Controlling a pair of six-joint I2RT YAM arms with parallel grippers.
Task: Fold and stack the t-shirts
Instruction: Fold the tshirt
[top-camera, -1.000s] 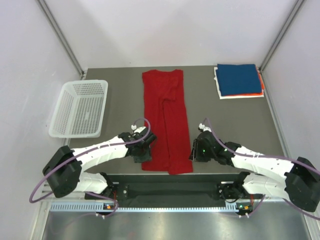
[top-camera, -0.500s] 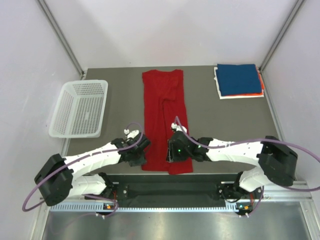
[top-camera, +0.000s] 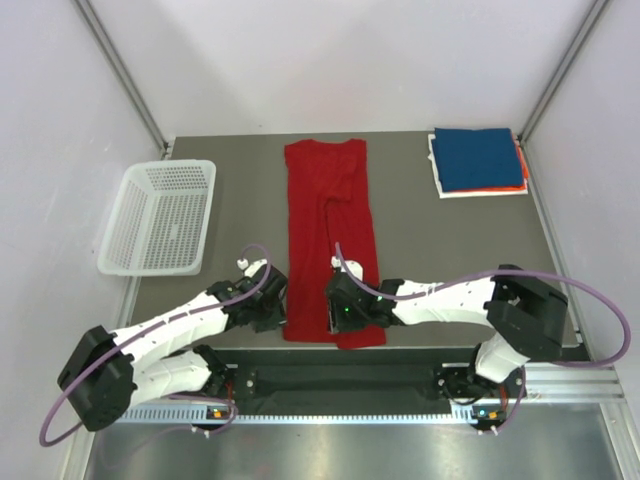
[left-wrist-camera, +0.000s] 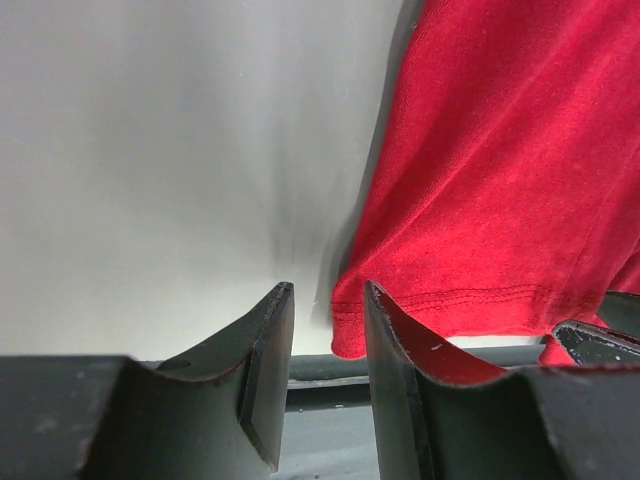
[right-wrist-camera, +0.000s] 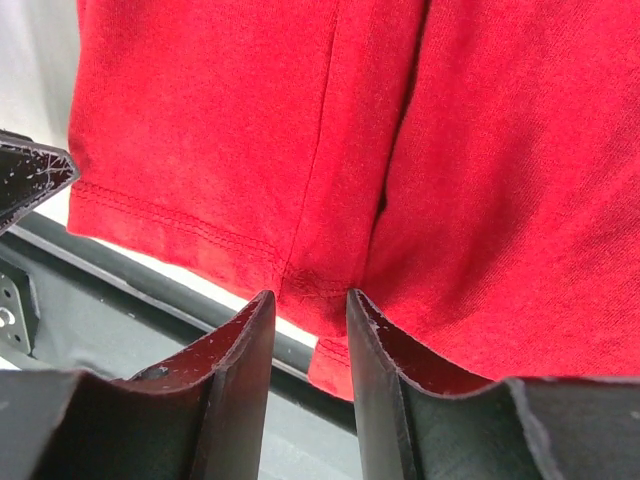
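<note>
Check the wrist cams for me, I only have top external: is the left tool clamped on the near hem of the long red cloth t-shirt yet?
Observer: No. The left wrist view shows the left tool with its fingers apart. The near left hem corner of the long red cloth t-shirt sits just beyond the gap and is not pinched.
Operator: Right side?
Observer: Not clamped either. In the right wrist view the right tool has its fingers apart, lined up with a lengthwise fold crease where it meets the stitched hem.
</note>
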